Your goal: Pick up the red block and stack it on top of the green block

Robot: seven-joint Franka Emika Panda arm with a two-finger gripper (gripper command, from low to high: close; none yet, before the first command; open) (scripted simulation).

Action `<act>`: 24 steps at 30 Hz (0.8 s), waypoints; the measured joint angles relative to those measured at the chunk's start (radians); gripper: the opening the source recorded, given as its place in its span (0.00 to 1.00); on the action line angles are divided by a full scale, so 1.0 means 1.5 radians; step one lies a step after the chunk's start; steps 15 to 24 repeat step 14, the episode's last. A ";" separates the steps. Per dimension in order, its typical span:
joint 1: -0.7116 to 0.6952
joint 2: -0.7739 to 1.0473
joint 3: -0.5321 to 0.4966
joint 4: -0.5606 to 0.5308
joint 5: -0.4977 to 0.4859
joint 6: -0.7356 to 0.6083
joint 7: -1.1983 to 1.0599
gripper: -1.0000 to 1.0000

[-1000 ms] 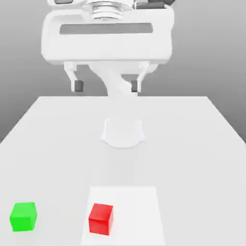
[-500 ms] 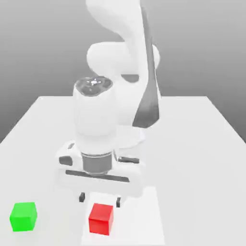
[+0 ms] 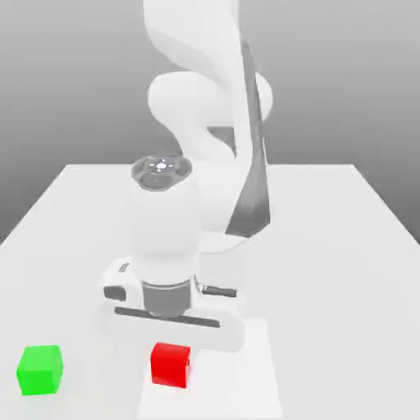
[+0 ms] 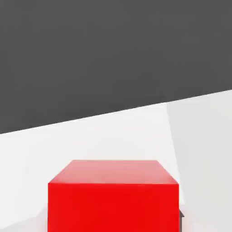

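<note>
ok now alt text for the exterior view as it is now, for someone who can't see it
A white robot arm reaches down with its hand right behind a red cube over a white square on a pale table; a green cube sits apart at the exterior view's left.

White rounded arm with dark grey panels

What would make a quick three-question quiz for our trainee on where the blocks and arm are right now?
1. Multiple choice: in the exterior view, the green block is on which side of the red block? A) left B) right C) directly behind
2. True or false: the red block is stacked on the green block.
3. Fill in: the robot's hand is down close to the ____ block.

Key: 1. A; 2. false; 3. red
</note>
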 joint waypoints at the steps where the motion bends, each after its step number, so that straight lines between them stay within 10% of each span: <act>1: -0.019 -0.002 -0.016 0.012 0.003 -0.015 -0.014 0.00; 10: -0.159 0.090 -0.089 0.101 0.074 -0.016 -0.140 0.00; 11: -0.164 0.105 -0.086 0.102 0.080 -0.003 -0.146 1.00; 24: -0.164 0.105 -0.086 0.102 0.080 -0.003 -0.146 1.00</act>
